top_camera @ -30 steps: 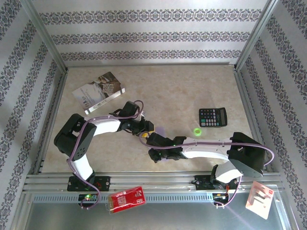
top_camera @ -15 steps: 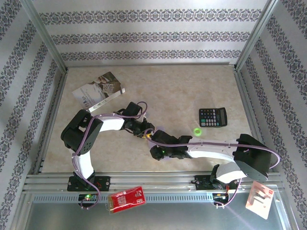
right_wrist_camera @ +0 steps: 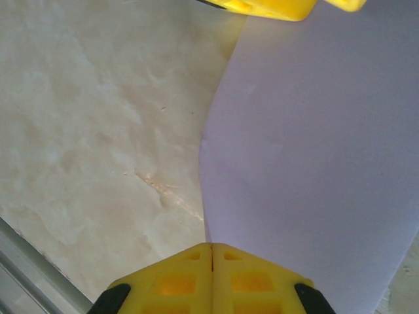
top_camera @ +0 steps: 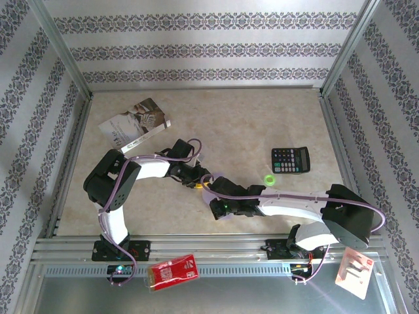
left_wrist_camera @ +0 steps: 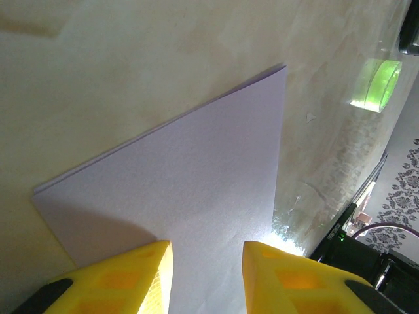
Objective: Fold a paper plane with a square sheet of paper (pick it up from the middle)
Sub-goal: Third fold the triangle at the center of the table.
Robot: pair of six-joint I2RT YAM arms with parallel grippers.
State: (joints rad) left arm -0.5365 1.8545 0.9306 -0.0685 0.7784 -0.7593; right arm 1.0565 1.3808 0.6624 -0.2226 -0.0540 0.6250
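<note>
**Two arms converged, fold part-made**

Top external: Both arms reach inward and meet near the middle of the surface (top_camera: 262, 118). The square sheet of paper (top_camera: 215, 181) shows as a small lilac patch between the two wrists. Most of it is covered, so its heading cannot be read from here. The green ring (top_camera: 269, 178) lies near it to the right, with the calculator (top_camera: 291, 159) beyond.

Left wrist: The sheet lies flat on the surface as a layered triangle, with a doubled edge visible along its upper-left side. Its sharp corner points up and right in this view, toward the green ring. The long axis follows the doubled edge from lower left to that corner. The left jaws stand partly open. Their yellow fingers (left_wrist_camera: 124, 278) straddle the sheet's near portion, with a clear gap between them and nothing gripped.

Right wrist: The right jaws are fully closed, the fingers (right_wrist_camera: 170, 278) meeting along a seam with nothing between them. The tips sit at the sheet's curved left edge. Whether they press on it or hover cannot be told.

Assessment: A first diagonal fold appears made and is being flattened. The next move likely calls for one set of jaws to pin the sheet while the other lifts a free corner squarely to the crease. Thin paper may slide.
</note>
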